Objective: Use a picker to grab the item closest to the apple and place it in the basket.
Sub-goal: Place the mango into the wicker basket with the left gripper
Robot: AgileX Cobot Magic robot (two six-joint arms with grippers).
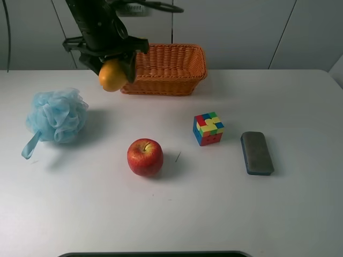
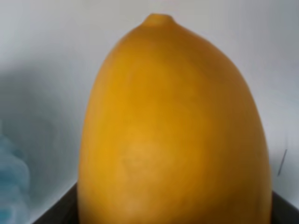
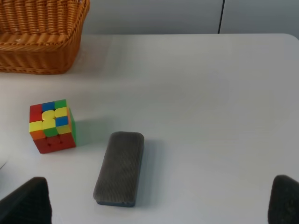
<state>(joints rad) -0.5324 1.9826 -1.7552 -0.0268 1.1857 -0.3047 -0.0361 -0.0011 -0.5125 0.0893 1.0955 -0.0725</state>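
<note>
Two grippers were in sight, and only one had anything in it. The left gripper (image 1: 113, 69) was closed around a yellow-orange lemon (image 1: 112, 76), its black jaws pressed against the fruit's sides. In its wrist camera the lemon (image 2: 173, 130) filled nearly the whole frame, nub end pointing away. The right gripper (image 3: 154, 200) stood spread wide with nothing between its jaws; its dark fingertips (image 3: 25, 200) showed only at the two lower corners of its own camera's picture. From where I stood, the lemon hung at the 9 o'clock end of the wicker basket (image 1: 171, 80), just overlapping that corner and not inside it. How high it was above the table (image 1: 241, 214) I could not tell. The basket (image 3: 37, 51) sat at the far edge of the white tabletop, roughly at 12 o'clock from the red apple (image 1: 144, 157), which rested well apart from it near the middle. A multicoloured puzzle cube (image 1: 208, 128) stood at about 2 o'clock from the apple, near it but not touching. A flat grey block (image 1: 257, 153) lay at 4 o'clock from the cube (image 3: 52, 126), close by with a gap between; the block (image 3: 119, 168) lay lengthwise. A pale blue bath pouf (image 1: 56, 115) sat at 10 o'clock from the apple, well apart, its loop trailing toward the near edge.
</note>
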